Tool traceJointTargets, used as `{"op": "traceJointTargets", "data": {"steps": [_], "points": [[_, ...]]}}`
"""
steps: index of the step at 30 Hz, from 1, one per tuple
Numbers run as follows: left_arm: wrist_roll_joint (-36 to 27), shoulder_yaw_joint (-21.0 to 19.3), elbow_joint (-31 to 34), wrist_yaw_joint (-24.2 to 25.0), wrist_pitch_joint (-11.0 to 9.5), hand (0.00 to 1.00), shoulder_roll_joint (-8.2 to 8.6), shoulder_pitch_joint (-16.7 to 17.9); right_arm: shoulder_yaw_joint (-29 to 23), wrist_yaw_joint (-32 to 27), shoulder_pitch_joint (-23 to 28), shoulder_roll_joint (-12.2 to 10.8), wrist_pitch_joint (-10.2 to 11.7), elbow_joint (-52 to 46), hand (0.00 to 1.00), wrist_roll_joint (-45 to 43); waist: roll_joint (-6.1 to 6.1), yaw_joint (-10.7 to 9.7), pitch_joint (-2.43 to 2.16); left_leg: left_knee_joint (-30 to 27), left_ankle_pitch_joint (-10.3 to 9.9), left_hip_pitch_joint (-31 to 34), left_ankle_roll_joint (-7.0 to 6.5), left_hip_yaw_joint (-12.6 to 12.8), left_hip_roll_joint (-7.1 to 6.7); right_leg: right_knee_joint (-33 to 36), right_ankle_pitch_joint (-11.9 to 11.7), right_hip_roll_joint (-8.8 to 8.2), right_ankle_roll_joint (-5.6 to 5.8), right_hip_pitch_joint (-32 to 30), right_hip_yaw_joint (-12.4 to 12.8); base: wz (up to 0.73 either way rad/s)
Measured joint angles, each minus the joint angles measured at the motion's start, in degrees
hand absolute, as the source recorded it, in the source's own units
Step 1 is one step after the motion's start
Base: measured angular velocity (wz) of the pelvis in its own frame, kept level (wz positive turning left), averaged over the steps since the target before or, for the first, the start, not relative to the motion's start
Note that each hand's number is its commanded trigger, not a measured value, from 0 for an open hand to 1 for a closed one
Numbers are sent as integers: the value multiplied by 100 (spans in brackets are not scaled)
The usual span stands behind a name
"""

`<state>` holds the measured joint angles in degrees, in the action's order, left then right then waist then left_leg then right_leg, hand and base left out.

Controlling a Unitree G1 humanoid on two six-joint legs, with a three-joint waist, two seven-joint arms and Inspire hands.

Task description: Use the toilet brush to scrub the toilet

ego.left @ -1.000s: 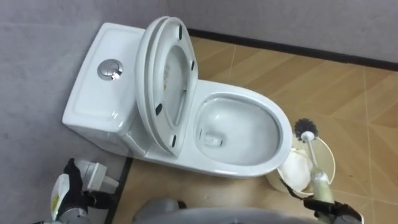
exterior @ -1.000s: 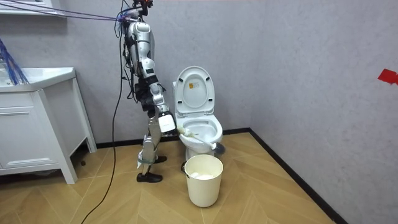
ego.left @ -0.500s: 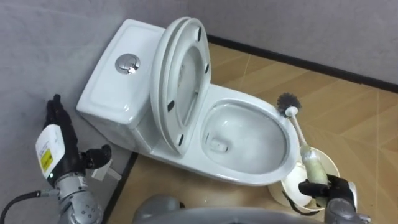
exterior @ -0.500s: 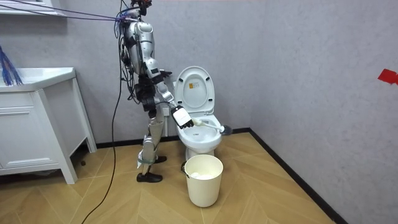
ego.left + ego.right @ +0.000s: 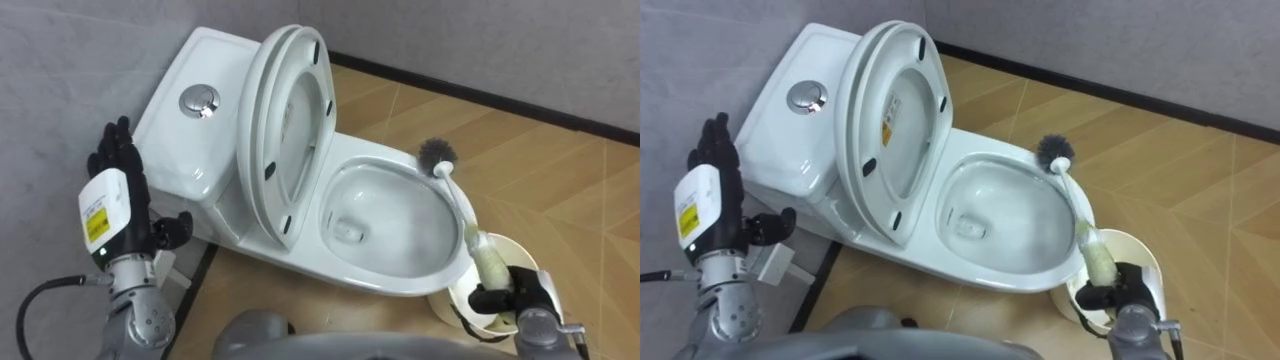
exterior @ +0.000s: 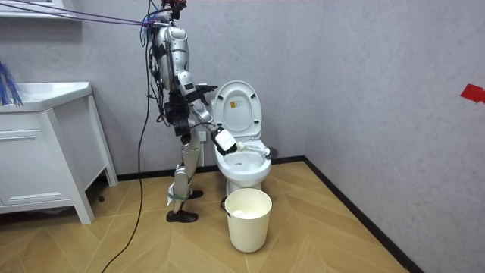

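Note:
A white toilet [image 5: 385, 281] stands against the grey wall, its lid and seat [image 5: 290, 120] raised against the tank [image 5: 175, 140]. My right hand [image 5: 508, 296] at the lower right is shut on the pale handle of the toilet brush [image 5: 470, 228]. The dark bristle head [image 5: 436, 152] hovers by the bowl's far right rim, just outside the water. My left hand [image 5: 118, 205] is raised open with straight fingers, left of the tank and touching nothing. In the room view I stand at the toilet's [image 6: 244, 155] side, on the room view's left, with my right arm stretched over the bowl.
A white waste bin [image 5: 524, 258] sits on the wood floor just under my right hand, close to the bowl's front; it also appears as the bin [image 6: 247, 218] in the room view. A white cabinet [image 6: 45, 152] stands at the room view's left. A dark skirting runs along the wall.
The brush has swung left and up, bringing its head from over the bin to the bowl's far right rim. My left hand has risen beside the tank.

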<state>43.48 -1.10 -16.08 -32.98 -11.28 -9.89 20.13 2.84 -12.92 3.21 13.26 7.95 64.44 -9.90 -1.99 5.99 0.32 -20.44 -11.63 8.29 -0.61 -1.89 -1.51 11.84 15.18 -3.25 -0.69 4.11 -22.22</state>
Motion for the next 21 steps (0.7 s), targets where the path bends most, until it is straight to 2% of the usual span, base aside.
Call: {"op": "traceJointTargets", "data": {"steps": [2,5,8,11,14,17,18,21], "points": [[56,146,-167,4,8,0,-76,-141,42,73,-18,72,5,-4,100,-202,44,11,10,-47,-1,53,-3,6,-3,46,0,30,0,-43,-1,5],[243,348,-521,63,39,0,-209,-325,40,147,-141,175,3,-23,100,-696,125,16,10,-125,-10,228,-17,19,8,286,66,-59,-24,-299,6,-4],[413,382,-594,256,129,0,-290,-355,39,184,-234,207,2,-21,100,-1155,110,-72,17,-167,-10,337,-18,23,-4,497,147,-111,-32,-483,12,-1],[504,387,-773,338,150,0,-295,-467,57,185,-235,251,-2,-76,100,-1571,139,-95,14,-219,-10,444,-18,27,6,518,154,-103,-33,-569,16,0],[494,447,-937,352,158,0,-396,-569,245,170,-229,332,-14,-186,100,-1947,133,-77,17,-235,-9,554,-15,93,47,555,149,-82,-50,-715,86,-11],[441,468,-989,350,182,0,-435,-603,483,199,-221,457,-142,-501,100,-2624,137,-72,24,-268,-9,687,-14,168,80,628,147,-79,-68,-898,161,-15],[438,510,-989,343,186,0,-463,-666,617,250,-216,503,-244,-573,100,-2975,131,-68,49,-288,-9,721,-14,170,79,681,153,-88,-77,-943,161,0],[439,591,-994,384,206,0,-522,-782,952,447,-202,541,-419,-681,100,-3696,106,60,64,-281,-7,777,-13,191,83,697,161,-96,-84,-1022,177,-1]]}}
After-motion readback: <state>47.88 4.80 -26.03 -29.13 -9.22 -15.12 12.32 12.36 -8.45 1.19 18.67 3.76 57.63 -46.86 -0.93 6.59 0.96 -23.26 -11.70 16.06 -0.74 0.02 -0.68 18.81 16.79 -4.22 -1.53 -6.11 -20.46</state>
